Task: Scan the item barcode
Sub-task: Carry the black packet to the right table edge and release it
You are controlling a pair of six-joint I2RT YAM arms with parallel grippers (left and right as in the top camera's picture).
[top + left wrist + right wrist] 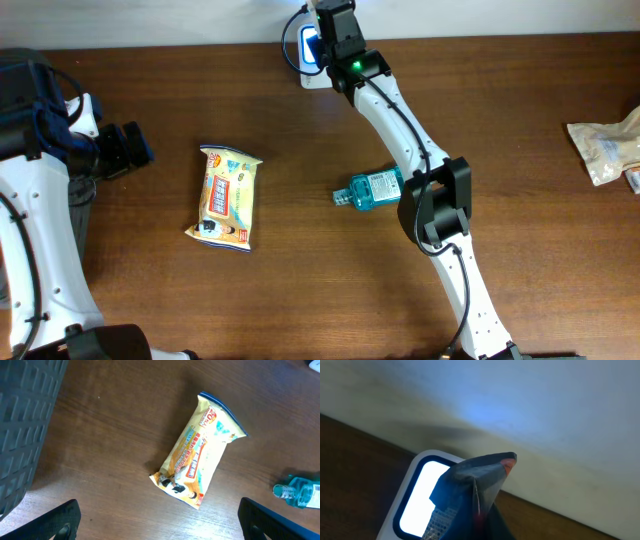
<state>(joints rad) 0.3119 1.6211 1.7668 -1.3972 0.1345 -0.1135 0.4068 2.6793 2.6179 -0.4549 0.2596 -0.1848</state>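
My right gripper [325, 25] is at the table's far edge, shut on a dark foil packet [470, 495]. The packet is held upright just in front of the white scanner [407, 505], whose window glows blue-white; printed code on the packet faces that window. In the overhead view the scanner [306, 50] lies partly under the gripper and the packet is hidden. My left gripper [128, 150] hovers open at the left with nothing between its fingers [57, 522].
A yellow snack packet [228, 196] lies flat at centre left, also in the left wrist view [200, 452]. A blue bottle [372, 188] lies on its side under the right arm. A beige bag [605, 145] sits far right. A grey basket [25, 425] is at the left.
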